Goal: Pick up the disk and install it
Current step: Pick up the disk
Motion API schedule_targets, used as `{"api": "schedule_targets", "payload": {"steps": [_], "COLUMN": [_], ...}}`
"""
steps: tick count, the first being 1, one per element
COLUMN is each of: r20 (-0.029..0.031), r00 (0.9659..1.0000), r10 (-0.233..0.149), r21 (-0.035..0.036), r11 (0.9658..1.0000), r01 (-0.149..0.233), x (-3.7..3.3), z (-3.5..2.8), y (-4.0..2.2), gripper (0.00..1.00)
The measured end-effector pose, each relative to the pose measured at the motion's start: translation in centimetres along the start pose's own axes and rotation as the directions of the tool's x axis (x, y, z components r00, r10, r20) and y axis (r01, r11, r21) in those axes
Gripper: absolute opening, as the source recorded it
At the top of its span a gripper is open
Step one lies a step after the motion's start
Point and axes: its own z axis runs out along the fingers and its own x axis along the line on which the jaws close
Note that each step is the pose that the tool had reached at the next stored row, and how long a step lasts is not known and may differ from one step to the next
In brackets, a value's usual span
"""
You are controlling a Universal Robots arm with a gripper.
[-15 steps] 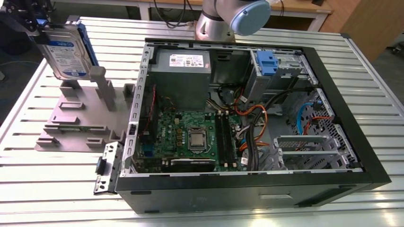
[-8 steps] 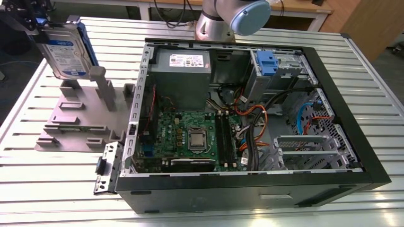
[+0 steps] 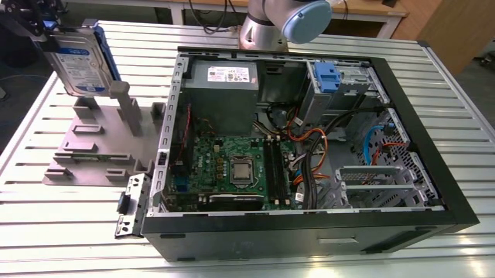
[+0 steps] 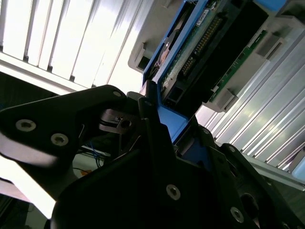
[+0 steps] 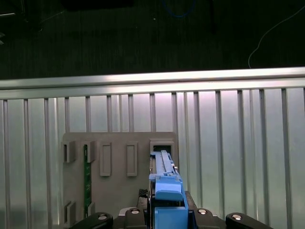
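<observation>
While claw (image 4: 162, 121) clamps it, silver blue-framed disk (image 3: 77, 61) hangs upright, apparently above grey holder (image 3: 93, 139).

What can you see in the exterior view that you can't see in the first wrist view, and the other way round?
The exterior view brings the open computer case, with its green motherboard and power supply, and the arm's base. The first wrist view brings a thin pale cable in the dark past the table's edge. Both show the disk in the gripper, the grey holder and the slatted table.
</observation>
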Motion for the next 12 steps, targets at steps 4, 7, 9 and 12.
{"api": "schedule_targets", "payload": {"steps": [4, 7, 9, 12], "r20": [0.0, 0.0, 0.0, 0.0], "r00": [1.0, 1.0, 1.0, 1.0], "r10": [0.0, 0.0, 0.0, 0.0], "r21": [0.0, 0.0, 0.0, 0.0], "r11": [1.0, 1.0, 1.0, 1.0], "r01": [0.0, 0.0, 0.0, 0.0], "x": [0.0, 0.0, 0.0, 0.01], "z": [-0.11, -0.17, -0.22, -0.28], "y": [0.0, 0.0, 0.0, 0.0], "gripper": [0.36, 0.36, 0.36, 0.36]}}
